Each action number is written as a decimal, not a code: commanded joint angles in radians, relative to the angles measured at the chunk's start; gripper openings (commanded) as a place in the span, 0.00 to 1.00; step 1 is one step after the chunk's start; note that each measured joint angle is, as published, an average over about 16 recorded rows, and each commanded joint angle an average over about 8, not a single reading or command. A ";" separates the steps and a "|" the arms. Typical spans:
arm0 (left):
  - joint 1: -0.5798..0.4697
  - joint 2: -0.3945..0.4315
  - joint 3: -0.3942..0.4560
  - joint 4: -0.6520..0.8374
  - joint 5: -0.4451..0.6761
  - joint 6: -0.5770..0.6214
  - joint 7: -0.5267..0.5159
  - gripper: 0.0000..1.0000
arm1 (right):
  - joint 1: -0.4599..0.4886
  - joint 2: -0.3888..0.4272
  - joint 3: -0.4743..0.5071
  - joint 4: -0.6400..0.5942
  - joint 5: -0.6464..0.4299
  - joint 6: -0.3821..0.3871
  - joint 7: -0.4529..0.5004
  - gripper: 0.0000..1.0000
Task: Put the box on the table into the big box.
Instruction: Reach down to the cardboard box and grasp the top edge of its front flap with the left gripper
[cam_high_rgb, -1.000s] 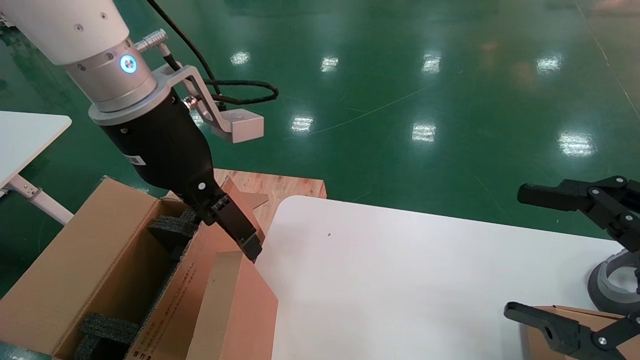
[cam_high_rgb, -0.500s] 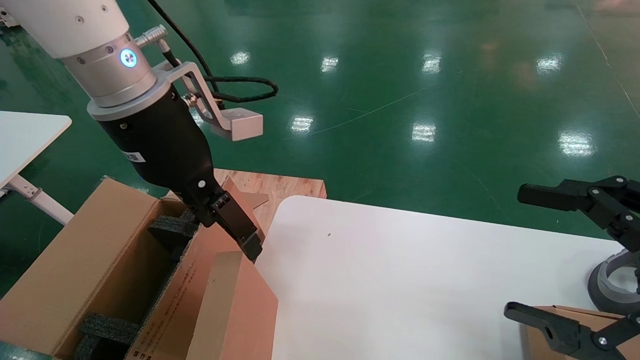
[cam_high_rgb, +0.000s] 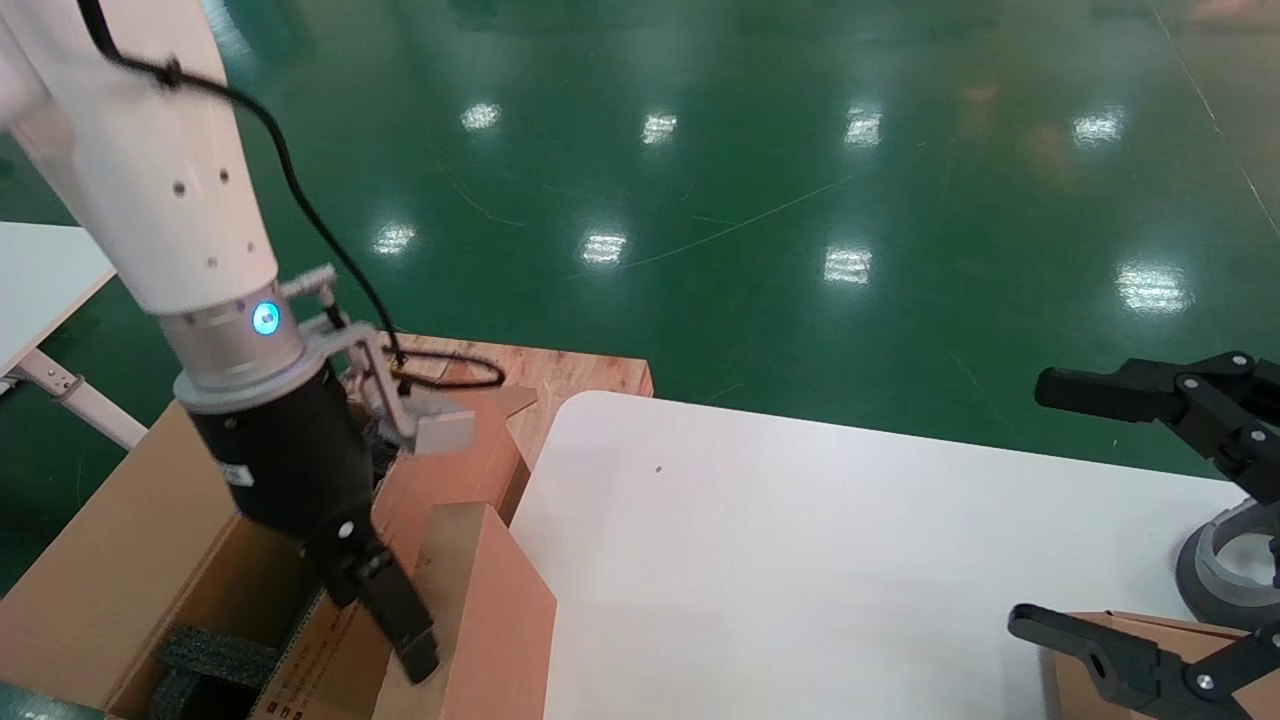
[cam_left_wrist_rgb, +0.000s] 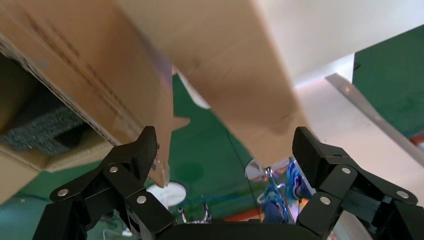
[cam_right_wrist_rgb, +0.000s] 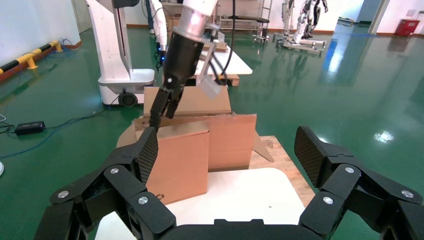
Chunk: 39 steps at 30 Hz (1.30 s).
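The box (cam_high_rgb: 490, 620) stands on edge at the left rim of the table (cam_high_rgb: 800, 560), leaning against a tall flap of the big box (cam_high_rgb: 130, 560). In the right wrist view the box (cam_right_wrist_rgb: 182, 155) shows a small dark mark at a lower corner. My left gripper (cam_high_rgb: 405, 640) is low over the box's top edge and the flap, open. In the left wrist view the box (cam_left_wrist_rgb: 240, 75) lies between the spread fingers and the flap (cam_left_wrist_rgb: 100, 65) runs by one finger (cam_left_wrist_rgb: 145, 150). My right gripper (cam_high_rgb: 1150, 520) is parked open at the table's right end.
Black foam blocks (cam_high_rgb: 215, 655) sit inside the carton. A wooden pallet (cam_high_rgb: 570, 370) lies behind the table's far left corner. A smaller white table (cam_high_rgb: 40, 280) stands at far left. Another brown box (cam_high_rgb: 1130, 640) and a grey ring base (cam_high_rgb: 1220, 570) sit at the right.
My left arm has come down and moved nearer along the carton flap, from the box's far top corner to its near end. The box and the right arm have not moved.
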 joint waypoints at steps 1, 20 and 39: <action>0.016 -0.009 0.010 -0.007 0.003 -0.002 0.004 1.00 | 0.000 0.000 0.000 0.000 0.000 0.000 0.000 1.00; 0.016 -0.088 -0.037 -0.063 0.012 -0.064 0.016 1.00 | 0.000 0.000 0.000 0.000 0.000 0.000 0.000 1.00; 0.016 -0.149 -0.110 -0.111 -0.005 -0.118 0.034 1.00 | 0.000 0.000 0.000 0.000 0.000 0.000 0.000 1.00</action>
